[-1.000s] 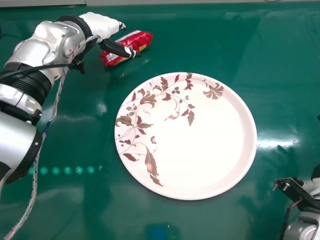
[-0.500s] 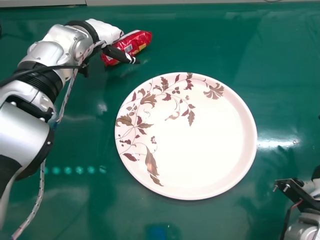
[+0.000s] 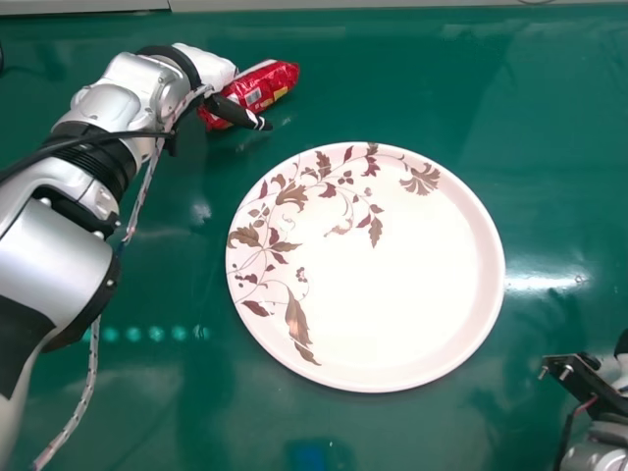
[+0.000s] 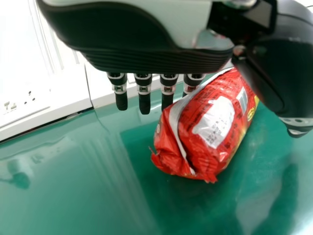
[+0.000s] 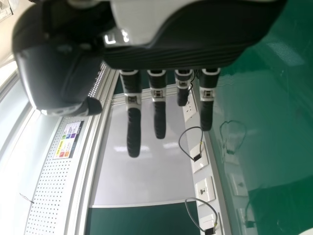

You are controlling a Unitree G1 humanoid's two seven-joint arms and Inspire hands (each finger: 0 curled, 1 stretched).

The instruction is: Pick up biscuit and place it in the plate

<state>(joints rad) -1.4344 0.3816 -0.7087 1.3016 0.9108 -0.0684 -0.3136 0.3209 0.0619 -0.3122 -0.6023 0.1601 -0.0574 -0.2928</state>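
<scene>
I have my left hand (image 3: 208, 67) at the red biscuit packet (image 3: 263, 86), fingers straight and thumb held apart from them; I can't tell whether they touch the wrapper. The packet lies on the green surface (image 3: 559, 147), beyond the far left rim of the floral plate (image 3: 422, 285) and apart from it. In the right wrist view, my right hand (image 5: 171, 56) has its fingers extended.

Place: looks to me like a robotics lab or workshop
Counter (image 3: 432, 98): glossy green, under my left hand (image 3: 211, 67)
Socket strip (image 4: 68, 97): white, beyond that hand, along the counter
Cables (image 5: 180, 142): looped by socket plates (image 5: 204, 188)
Panel (image 5: 51, 191): perforated, beside pale rails (image 5: 85, 166)
</scene>
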